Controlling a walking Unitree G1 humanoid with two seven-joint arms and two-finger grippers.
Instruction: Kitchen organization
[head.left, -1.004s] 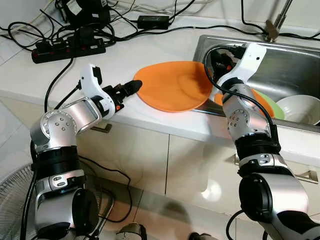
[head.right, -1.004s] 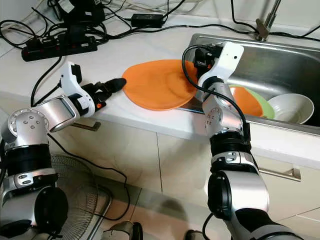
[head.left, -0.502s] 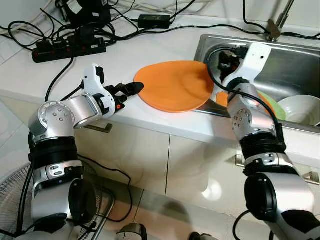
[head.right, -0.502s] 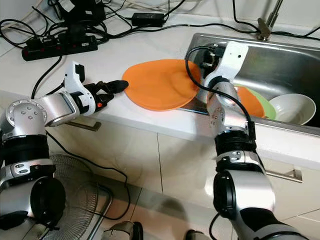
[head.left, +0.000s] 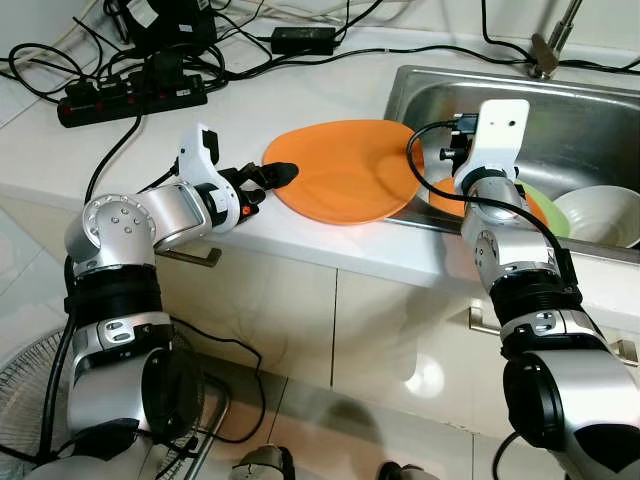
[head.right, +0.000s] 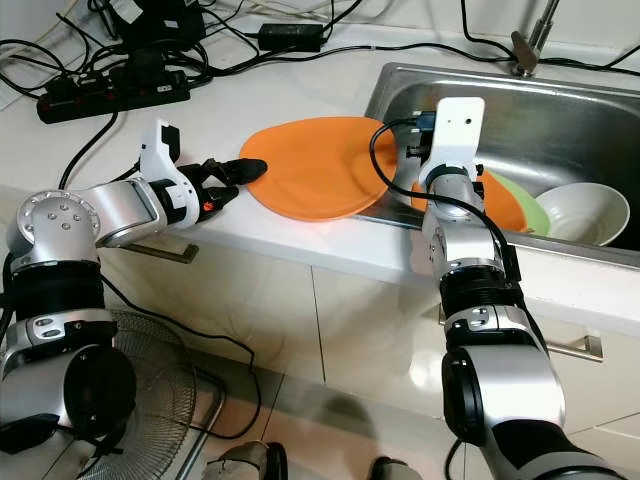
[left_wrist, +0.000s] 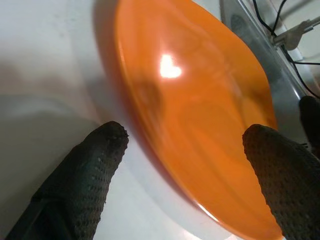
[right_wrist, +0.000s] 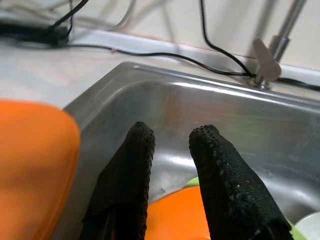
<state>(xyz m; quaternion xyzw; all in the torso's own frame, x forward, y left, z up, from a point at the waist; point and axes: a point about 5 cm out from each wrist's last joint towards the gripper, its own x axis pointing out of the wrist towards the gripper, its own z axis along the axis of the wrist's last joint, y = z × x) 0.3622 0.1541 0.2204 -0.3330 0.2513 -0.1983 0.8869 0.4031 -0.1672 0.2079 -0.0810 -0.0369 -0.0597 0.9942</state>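
A large orange plate (head.left: 345, 170) lies on the white counter (head.left: 250, 110), its right edge over the sink's rim. My left gripper (head.left: 270, 182) is at the plate's left rim and open. In the left wrist view its fingers (left_wrist: 95, 170) stand wide on either side of the plate (left_wrist: 200, 115), not touching it. My right gripper (right_wrist: 172, 134) hovers over the steel sink (head.left: 590, 110), just right of the plate, open by a narrow gap with nothing between its fingers. In the sink lie a second orange plate (head.right: 500, 200), a green plate (head.right: 530, 212) and a white bowl (head.left: 600, 215).
A black power strip (head.left: 130, 95) with tangled cables and an adapter (head.left: 305, 40) sits at the back of the counter. The tap (head.left: 555, 40) stands behind the sink. Below are white cabinet doors (head.left: 290, 300), and a fan (head.left: 20, 400) on the floor at the left.
My right wrist has swung away from the orange plate's right rim to point over the sink. My left gripper has edged closer to the plate's left rim.
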